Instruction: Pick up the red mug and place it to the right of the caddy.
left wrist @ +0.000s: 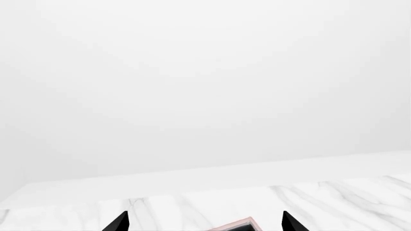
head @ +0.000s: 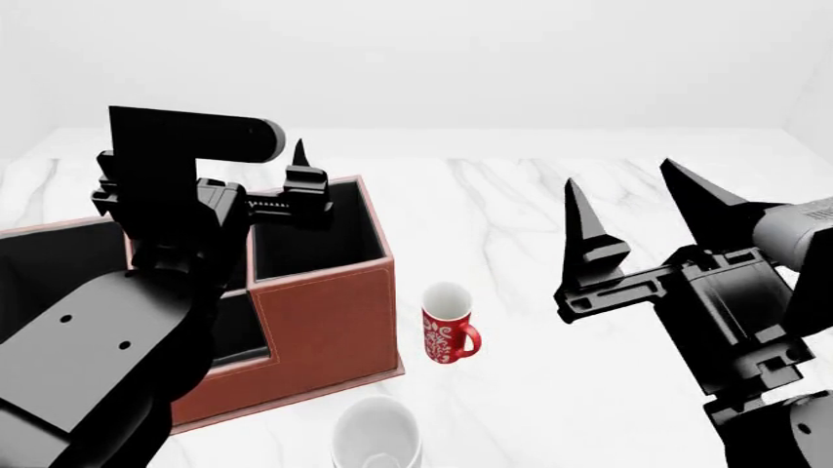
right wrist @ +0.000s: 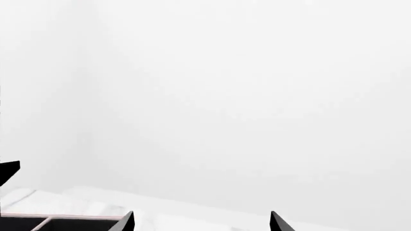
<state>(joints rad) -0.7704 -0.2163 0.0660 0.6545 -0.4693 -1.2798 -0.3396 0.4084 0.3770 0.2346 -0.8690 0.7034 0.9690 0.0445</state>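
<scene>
Marble table lies open right of red mug, seemingly.

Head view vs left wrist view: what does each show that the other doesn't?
Only the head view shows the red mug, upright on the table right of the caddy, plus a white mug and both open grippers, left and right. The left wrist view adds nothing of its own, mostly blank wall. Both show the marble table and a caddy corner.
</scene>
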